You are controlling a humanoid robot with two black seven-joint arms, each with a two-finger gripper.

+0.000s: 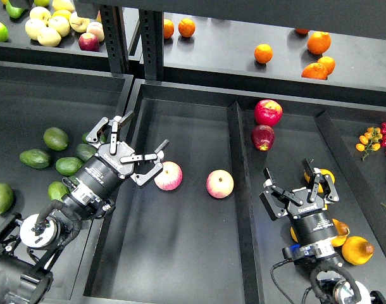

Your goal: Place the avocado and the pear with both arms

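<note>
While both grippers hover empty, hazards are entered as follows. Left gripper (137, 143): fingers apart, poised above the divider between the avocado bin and the middle tray, a pink-yellow apple (169, 175) just beside its lower finger at 4 o'clock; a careless sweep could knock that apple or seize it by mistake. Avocados (69, 166): a cluster at 8 to 9 o'clock of this gripper, the darkest not distinguishable. Right gripper (298, 183): fingers apart above yellow-orange fruit; pear (357, 249) at 5 o'clock, likely to roll among its neighbours.
</note>
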